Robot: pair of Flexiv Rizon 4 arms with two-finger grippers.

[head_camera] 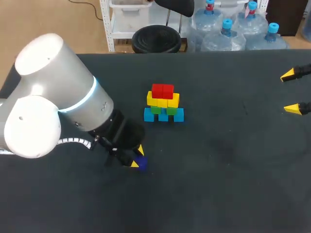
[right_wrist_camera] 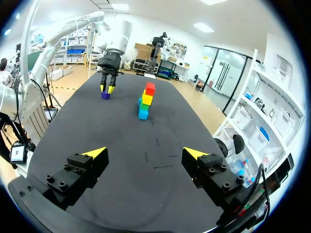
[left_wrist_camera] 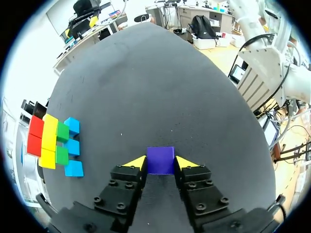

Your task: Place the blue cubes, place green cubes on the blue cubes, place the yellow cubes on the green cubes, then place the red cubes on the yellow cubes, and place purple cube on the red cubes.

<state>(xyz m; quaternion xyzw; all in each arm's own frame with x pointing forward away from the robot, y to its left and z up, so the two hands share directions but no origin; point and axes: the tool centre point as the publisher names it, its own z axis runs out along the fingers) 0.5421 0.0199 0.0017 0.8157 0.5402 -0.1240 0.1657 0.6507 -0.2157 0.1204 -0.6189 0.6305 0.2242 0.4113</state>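
A purple cube (left_wrist_camera: pixel 160 156) lies on the black table (head_camera: pixel 223 160), in front of and to the left of the stack. My left gripper (left_wrist_camera: pixel 160 164) is down over it, and both yellow tips press against its two sides. In the head view this gripper (head_camera: pixel 137 157) hides only part of the purple cube (head_camera: pixel 141 164). The stack (head_camera: pixel 164 103) stands mid-table: three blue cubes (head_camera: pixel 164 115) at the bottom, then green (head_camera: pixel 164 110), yellow (head_camera: pixel 163 101) and red cubes (head_camera: pixel 162 90) on top. My right gripper (head_camera: pixel 290 91) is open at the table's right edge, far from the stack (right_wrist_camera: pixel 145 102).
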